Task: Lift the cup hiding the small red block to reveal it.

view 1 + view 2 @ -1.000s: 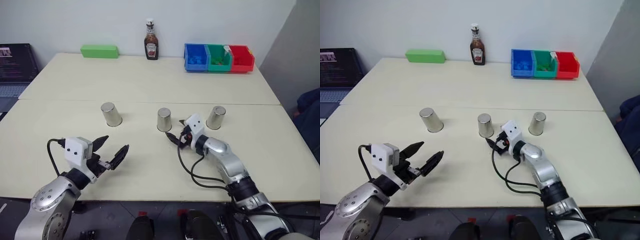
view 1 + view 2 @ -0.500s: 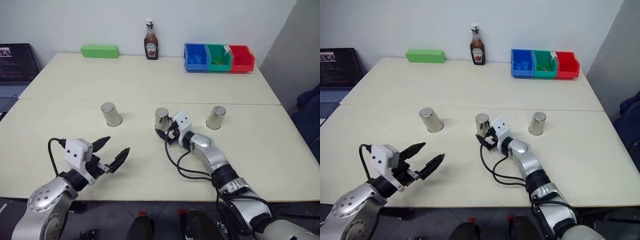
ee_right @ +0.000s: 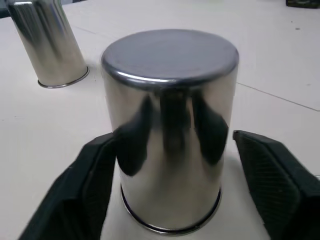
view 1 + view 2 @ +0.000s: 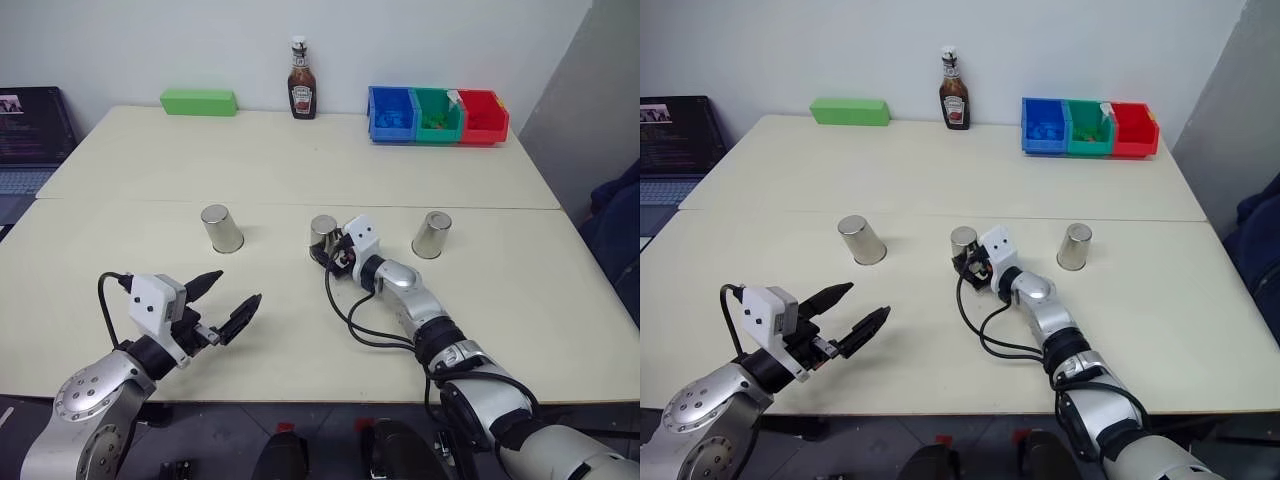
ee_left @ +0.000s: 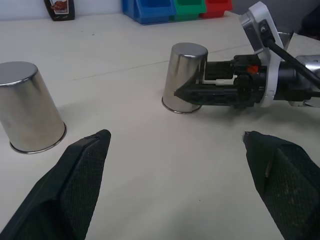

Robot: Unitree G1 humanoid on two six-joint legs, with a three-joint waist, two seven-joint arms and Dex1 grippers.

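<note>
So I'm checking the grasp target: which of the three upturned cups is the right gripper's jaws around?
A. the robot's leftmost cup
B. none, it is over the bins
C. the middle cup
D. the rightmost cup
C: the right gripper has one jaw on each side of the middle cup, which stands on the table.

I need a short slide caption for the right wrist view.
Right gripper fingers flank the middle inverted silver cup.

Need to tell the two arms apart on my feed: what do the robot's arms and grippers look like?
Both arms are silver metal with black joints. Each wrist carries a white camera box and loose black cables. The left gripper and right gripper each have two black, tapered fingers with textured pads. A small orange part sits on the right gripper.
</note>
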